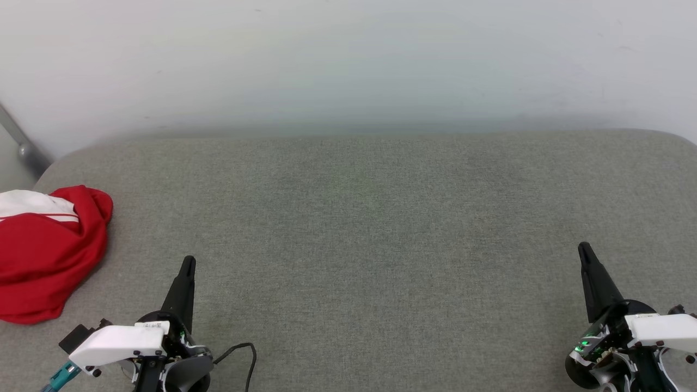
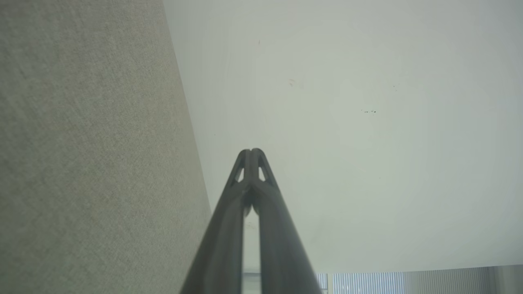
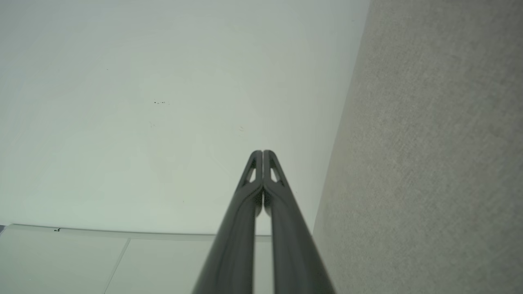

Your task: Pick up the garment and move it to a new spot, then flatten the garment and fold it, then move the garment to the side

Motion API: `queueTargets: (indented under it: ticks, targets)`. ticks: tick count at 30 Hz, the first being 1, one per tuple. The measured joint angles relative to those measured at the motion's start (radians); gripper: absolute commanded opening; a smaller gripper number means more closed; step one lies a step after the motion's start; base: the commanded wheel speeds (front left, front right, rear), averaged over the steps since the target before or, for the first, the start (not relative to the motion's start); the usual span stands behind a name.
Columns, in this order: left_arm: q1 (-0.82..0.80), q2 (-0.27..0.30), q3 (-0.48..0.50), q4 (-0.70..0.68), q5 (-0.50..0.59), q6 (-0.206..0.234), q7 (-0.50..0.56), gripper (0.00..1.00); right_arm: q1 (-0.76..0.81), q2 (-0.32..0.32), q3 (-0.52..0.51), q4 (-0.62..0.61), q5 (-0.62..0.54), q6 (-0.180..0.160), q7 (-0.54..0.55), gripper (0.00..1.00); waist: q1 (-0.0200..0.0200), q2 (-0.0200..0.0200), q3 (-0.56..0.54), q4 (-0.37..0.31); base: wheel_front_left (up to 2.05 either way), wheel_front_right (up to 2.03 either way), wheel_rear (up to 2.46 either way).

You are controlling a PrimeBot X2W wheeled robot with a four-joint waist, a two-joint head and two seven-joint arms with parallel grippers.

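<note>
The garment (image 1: pixel 46 256) is a red shirt with a white sleeve, lying crumpled in a heap at the far left of the grey fabric surface (image 1: pixel 370 228). My left gripper (image 1: pixel 188 262) is at the lower left, just right of the heap and apart from it, shut with nothing in it. At the lower right my right gripper (image 1: pixel 584 249) is shut and empty too. The left wrist view has the left gripper (image 2: pixel 251 152) tips pressed together against a pale wall. In the right wrist view the right gripper (image 3: pixel 262 152) shows the same.
A pale wall (image 1: pixel 348 60) rises right behind the grey surface. A grey metal bar (image 1: pixel 19 141) slants at the far left edge. A black cable (image 1: pixel 242 354) loops beside my left wrist. The surface has rounded back corners.
</note>
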Motion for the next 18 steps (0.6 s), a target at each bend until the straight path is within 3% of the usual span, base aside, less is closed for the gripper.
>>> queueTargets:
  ticks: [16, 17, 18]
  targets:
    - [0.0, 0.0, 0.0, 0.0, 0.0, 0.0, 0.0, 0.0, 0.0, 0.0, 0.0, 0.0, 0.0, 0.0, 0.0, 0.0, 0.0, 0.0, 0.0, 0.0, 0.0, 0.0, 0.0]
    - [0.0, 0.0, 0.0, 0.002, 0.0, 0.0, 0.0, 1.0, 0.0, 0.0, 0.0, 0.001, 0.0, 0.0, 0.0, 1.0, 0.0, 0.0, 0.0, 0.0, 0.0, 0.0, 0.0]
    - [0.003, -0.001, -0.002, 0.008, 0.0, 0.0, 0.0, 1.0, 0.004, 0.0, 0.001, 0.007, 0.0, 0.0, 0.0, 1.0, 0.0, 0.0, 0.0, 0.0, 0.0, 0.0, 0.0]
